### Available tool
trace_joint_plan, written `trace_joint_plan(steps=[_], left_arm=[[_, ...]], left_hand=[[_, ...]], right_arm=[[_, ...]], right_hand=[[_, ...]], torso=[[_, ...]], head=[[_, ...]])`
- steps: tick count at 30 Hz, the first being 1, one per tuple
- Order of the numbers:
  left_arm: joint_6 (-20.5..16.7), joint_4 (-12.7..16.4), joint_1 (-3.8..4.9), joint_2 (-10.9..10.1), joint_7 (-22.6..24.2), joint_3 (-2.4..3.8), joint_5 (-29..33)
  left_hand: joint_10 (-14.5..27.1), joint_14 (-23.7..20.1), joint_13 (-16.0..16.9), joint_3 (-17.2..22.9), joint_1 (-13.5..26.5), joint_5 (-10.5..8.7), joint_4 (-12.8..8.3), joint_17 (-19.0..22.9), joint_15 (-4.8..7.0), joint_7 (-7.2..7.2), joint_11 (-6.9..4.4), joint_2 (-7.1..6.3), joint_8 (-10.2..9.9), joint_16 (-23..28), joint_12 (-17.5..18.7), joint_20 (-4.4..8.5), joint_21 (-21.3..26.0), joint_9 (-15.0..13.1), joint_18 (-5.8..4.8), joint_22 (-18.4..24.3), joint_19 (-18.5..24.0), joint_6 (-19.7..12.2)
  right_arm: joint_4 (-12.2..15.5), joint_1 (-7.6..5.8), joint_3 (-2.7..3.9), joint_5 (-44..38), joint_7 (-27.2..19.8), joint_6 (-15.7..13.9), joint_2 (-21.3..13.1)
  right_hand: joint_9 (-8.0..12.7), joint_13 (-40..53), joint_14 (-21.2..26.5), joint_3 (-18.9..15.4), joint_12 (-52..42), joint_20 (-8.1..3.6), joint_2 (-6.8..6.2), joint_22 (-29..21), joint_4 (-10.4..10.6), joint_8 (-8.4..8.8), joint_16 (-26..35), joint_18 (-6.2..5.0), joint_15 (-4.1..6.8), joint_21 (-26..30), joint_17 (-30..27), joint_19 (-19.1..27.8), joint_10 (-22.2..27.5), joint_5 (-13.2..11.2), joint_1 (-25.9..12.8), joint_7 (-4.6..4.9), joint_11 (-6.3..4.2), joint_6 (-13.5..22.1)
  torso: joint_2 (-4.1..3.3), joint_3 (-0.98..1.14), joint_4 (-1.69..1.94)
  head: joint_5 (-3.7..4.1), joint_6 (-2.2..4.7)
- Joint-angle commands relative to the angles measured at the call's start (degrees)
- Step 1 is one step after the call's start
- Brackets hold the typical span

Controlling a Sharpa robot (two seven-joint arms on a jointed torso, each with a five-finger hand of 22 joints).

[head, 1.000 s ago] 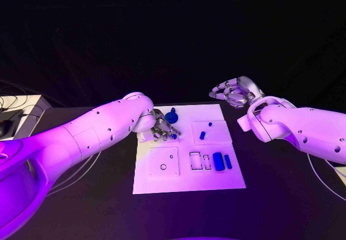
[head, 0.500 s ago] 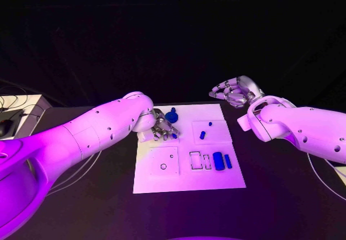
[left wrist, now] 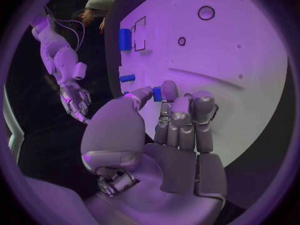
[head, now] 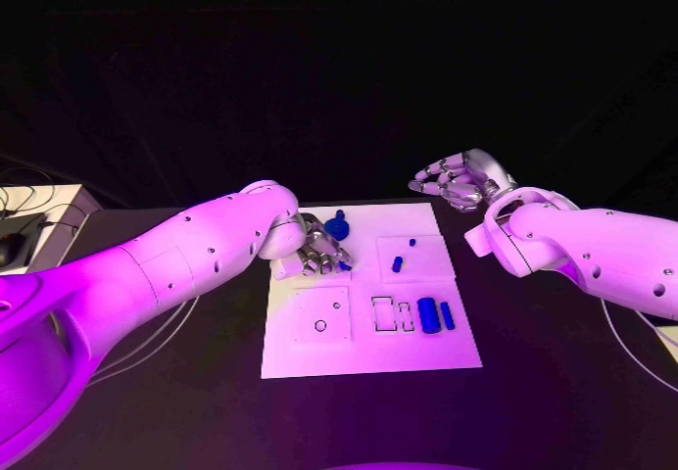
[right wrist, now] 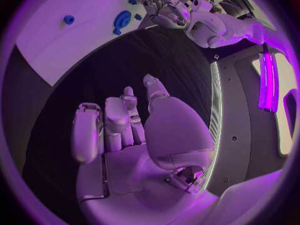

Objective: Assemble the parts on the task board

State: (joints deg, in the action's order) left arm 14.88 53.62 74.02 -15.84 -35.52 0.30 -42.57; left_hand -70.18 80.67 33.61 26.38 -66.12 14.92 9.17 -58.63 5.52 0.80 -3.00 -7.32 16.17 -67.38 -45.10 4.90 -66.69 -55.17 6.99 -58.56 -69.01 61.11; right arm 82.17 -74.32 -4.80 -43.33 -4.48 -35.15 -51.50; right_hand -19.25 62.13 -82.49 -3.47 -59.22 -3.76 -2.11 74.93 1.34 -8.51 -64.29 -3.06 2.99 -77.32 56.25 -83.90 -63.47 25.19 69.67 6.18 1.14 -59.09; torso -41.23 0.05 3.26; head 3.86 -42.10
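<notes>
The white task board lies mid-table. My left hand hovers low over its far-left part, next to a round blue part. In the left wrist view the left hand pinches a small blue part between thumb and a fingertip. Two small blue pegs lie on the board's far-right panel. A thick blue cylinder and a thin blue bar stand by the slots. My right hand is raised beyond the board's far-right corner, fingers loosely bent, holding nothing.
A large and a small round hole mark the board's near-left panel. A pale box with cables sits at the table's left edge. Black table surrounds the board.
My left hand has edged slightly toward the board's far side, fingers still around the small blue part. The right hand has stayed where it was.
</notes>
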Motion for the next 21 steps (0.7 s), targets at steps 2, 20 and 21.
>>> trace_joint_plan(steps=[2, 20, 21], left_arm=[[-1.6, 0.6, -0.02, -0.3, 1.5, 0.03, 1.5], [-2.7, 7.3, 0.15, -5.5, 0.9, 0.19, 1.1], [-2.6, 7.7, 0.21, -5.9, 0.8, 0.20, 0.7]], left_hand=[[-0.7, 0.3, -0.3, 10.1, 1.7, 0.54, -8.8, -0.4, 0.40, -0.33, -0.37, -0.80, 0.7, -0.3, 0.2, 0.45, 0.0, -0.6, -0.72, -0.3, -0.3, -0.2], [-2.1, 0.6, 0.4, 13.6, 5.1, 4.96, -13.1, -1.3, 0.85, -0.67, -0.93, -0.46, 1.4, -0.7, 0.5, 1.51, -0.5, -3.7, -1.42, -1.6, -1.3, 1.1], [-2.2, 0.6, 0.4, 13.6, 5.2, 4.97, -13.1, -1.3, 0.87, -0.73, -0.97, -0.42, 1.4, -0.7, 0.4, 1.56, -0.6, -3.8, -1.48, -1.7, -1.4, 1.3]], right_arm=[[-0.1, -0.01, 0.04, -0.6, 0.1, 1.2, 0.1], [-0.6, 0.01, 0.02, -0.6, 0.2, 1.4, -0.3], [-0.7, 0.01, 0.02, -0.6, 0.2, 1.4, -0.3]], right_hand=[[-0.1, 0.1, -0.1, -0.3, 0.2, -0.38, 0.16, 11.7, 0.0, 0.21, 0.2, -0.04, 0.34, -0.1, 0.1, -5.1, 0.0, 0.1, -0.5, 0.06, -0.25, -0.3], [-0.1, 0.2, -0.1, -0.4, 0.1, -0.38, 0.19, 11.7, 0.0, 0.30, 0.3, -0.05, 0.34, -0.1, 0.0, -5.1, -0.1, 0.2, -0.6, 0.06, -0.25, -0.4], [-0.1, 0.2, -0.1, -0.4, 0.1, -0.38, 0.19, 11.7, 0.0, 0.30, 0.3, -0.05, 0.34, -0.1, 0.0, -5.1, -0.1, 0.2, -0.6, 0.06, -0.25, -0.4]], torso=[[-0.03, 0.09, -0.01], [0.79, 0.24, 0.45], [0.87, 0.25, 0.50]], head=[[0.01, 0.06], [0.00, -0.30], [-0.01, -0.35]])
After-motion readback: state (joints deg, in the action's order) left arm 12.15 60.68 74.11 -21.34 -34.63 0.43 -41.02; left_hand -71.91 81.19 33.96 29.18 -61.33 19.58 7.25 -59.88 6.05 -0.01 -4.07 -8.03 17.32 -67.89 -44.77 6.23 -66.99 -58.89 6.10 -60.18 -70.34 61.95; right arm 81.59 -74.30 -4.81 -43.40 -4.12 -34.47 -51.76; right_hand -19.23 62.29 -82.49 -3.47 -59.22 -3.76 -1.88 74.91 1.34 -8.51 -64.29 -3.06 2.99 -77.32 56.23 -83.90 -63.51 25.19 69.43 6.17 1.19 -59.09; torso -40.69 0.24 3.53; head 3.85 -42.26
